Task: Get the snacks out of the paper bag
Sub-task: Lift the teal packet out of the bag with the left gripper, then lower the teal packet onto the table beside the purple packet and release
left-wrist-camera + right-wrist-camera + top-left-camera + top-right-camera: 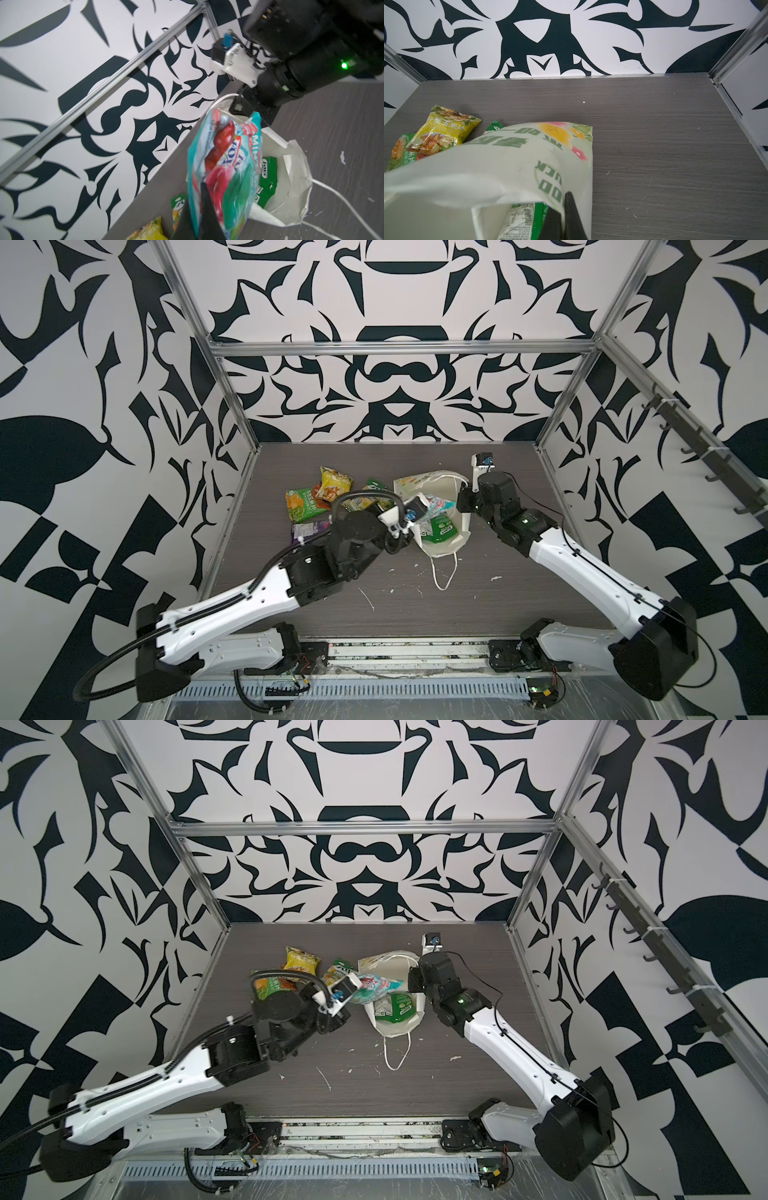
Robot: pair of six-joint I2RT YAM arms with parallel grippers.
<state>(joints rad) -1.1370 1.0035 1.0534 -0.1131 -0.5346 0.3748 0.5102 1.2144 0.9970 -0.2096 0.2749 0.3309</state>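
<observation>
Currently the left gripper (195, 193) is clamped narrowly on the lower end of a teal-red FOX'S packet (224, 166). One black finger (207, 212) lies across the packet's printed face and the other is behind it, so the packet stands up out of the fingers and off the table (415, 593). Just beyond the fingertips, and lower, the white paper bag (295, 187) lies with its mouth gaping. A green FOX'S packet (268, 178) sits inside it, well apart from the left fingers. The right gripper (560, 205) is pinched on the bag's printed wall at the rim, with one finger (571, 214) outside the paper and the other inside. The green packet lies just beside that inner finger, and whether they touch cannot be told. In both top views the bag's cord handle (444, 572) trails loose on the table, away from both grippers. On the far side of the left fingers from the bag, a yellow packet (334, 481), a green-orange packet (301, 506), a purple packet (307, 529) and another green packet (374, 485) lie out on the table. The left arm partly hides the last two.
</observation>
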